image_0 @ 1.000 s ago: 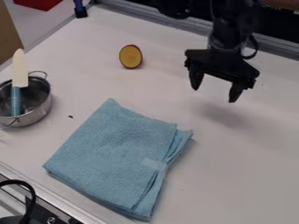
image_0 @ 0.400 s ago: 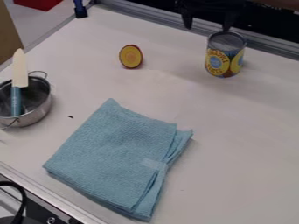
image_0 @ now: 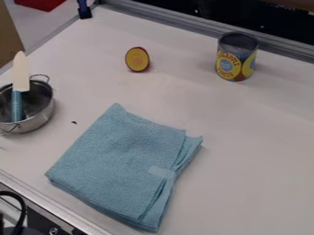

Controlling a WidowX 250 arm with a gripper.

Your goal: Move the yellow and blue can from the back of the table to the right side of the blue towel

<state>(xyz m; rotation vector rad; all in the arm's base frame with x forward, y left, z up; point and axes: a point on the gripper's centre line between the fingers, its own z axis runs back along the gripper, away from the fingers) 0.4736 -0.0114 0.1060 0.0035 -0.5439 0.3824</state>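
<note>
Camera view: the robot's hand has gone up and away from the can [image_0: 228, 65], and the can has stayed put. I can't tell if the hand is apart or together now. The can stands upright near the back of the table [image_0: 257, 183]. The blue cloth [image_0: 120, 160], the yellow slice [image_0: 137, 59] and the pot [image_0: 40, 120] with the knife [image_0: 21, 75] haven't moved. Nothing grips the can, so this bit may be done.
</note>
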